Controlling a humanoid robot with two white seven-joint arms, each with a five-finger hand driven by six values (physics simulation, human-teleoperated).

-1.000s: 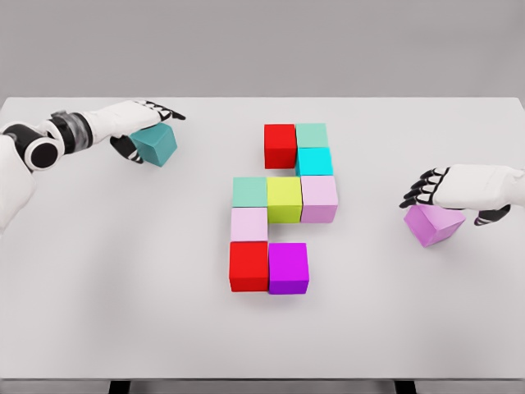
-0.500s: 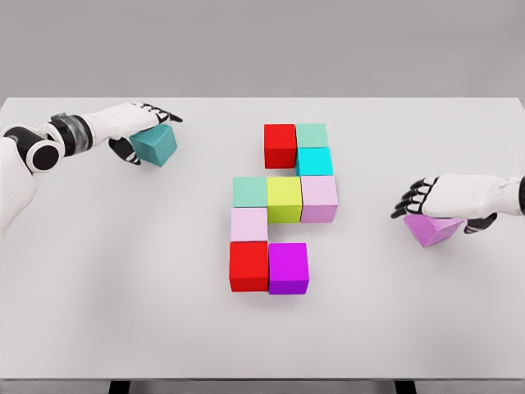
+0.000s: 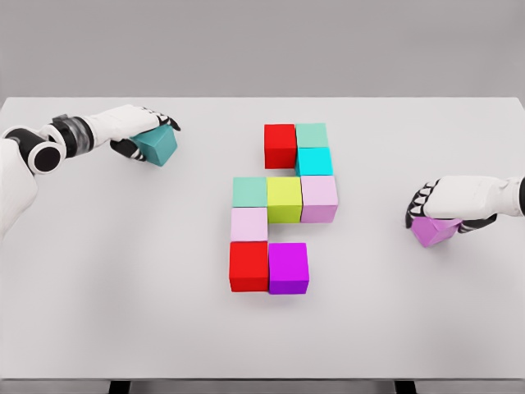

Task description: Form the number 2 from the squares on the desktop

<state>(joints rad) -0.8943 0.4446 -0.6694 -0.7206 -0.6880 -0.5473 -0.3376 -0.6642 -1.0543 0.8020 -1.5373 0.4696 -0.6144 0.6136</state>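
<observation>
Nine bright cubes [image 3: 285, 199], unfinished 2

White table [image 3: 123, 312]: nine cubes clustered at centre, touching, from red cube [image 3: 280, 145] at top to magenta cube [image 3: 288, 268] at bottom. Left hand [image 3: 123, 127] grasps teal cube [image 3: 157, 145]. Right hand [image 3: 459, 199] closed over violet cube [image 3: 433, 231].

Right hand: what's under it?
Under the right hand sits a light purple cube on the white table, fingers curled over it. The cube's top face is hidden by the palm.
</observation>
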